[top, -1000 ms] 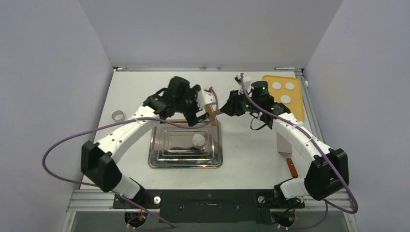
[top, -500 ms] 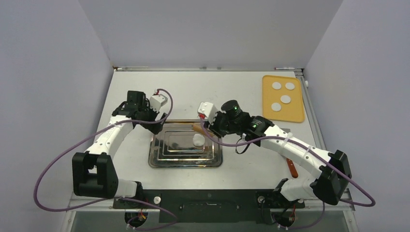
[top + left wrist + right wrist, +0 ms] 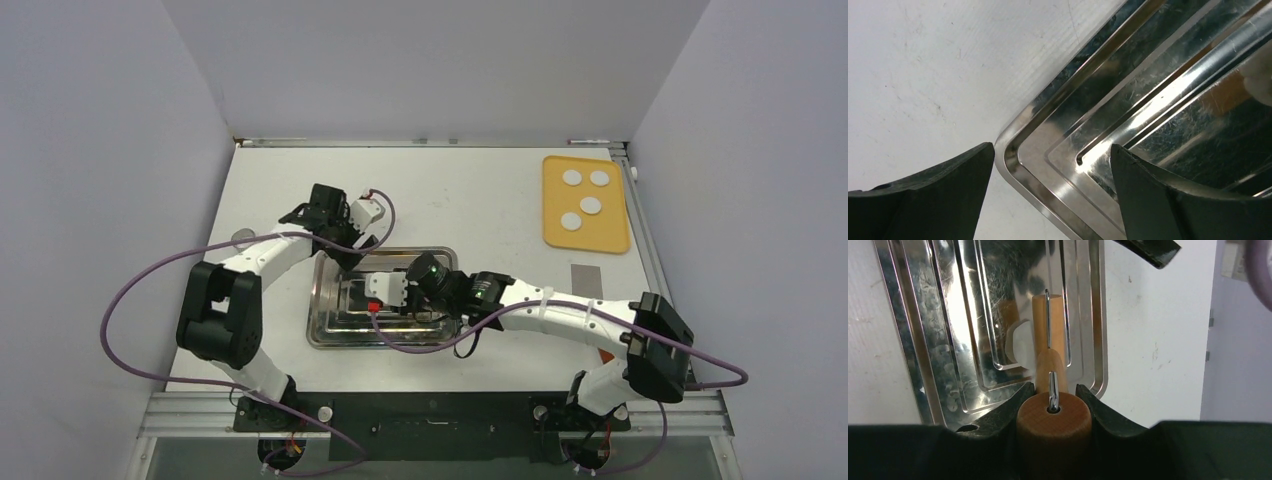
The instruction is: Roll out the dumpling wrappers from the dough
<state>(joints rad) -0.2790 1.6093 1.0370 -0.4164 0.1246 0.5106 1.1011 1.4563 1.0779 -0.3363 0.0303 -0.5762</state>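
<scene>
Now, right tool (image 3: 1053,402) snug around rolling pin (image 3: 1049,322) above steel tray (image 3: 913,340).

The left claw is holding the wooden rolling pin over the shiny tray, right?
No, the right claw is the one holding the wooden rolling pin over the shiny tray. The right wrist view shows the grip. The left claw is open at the tray's corner.

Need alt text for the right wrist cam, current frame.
The right hand grips a wooden pin seen end-on, with its far end reaching over a steel tray. White dough shows in the tray at the pin's left side.
</scene>
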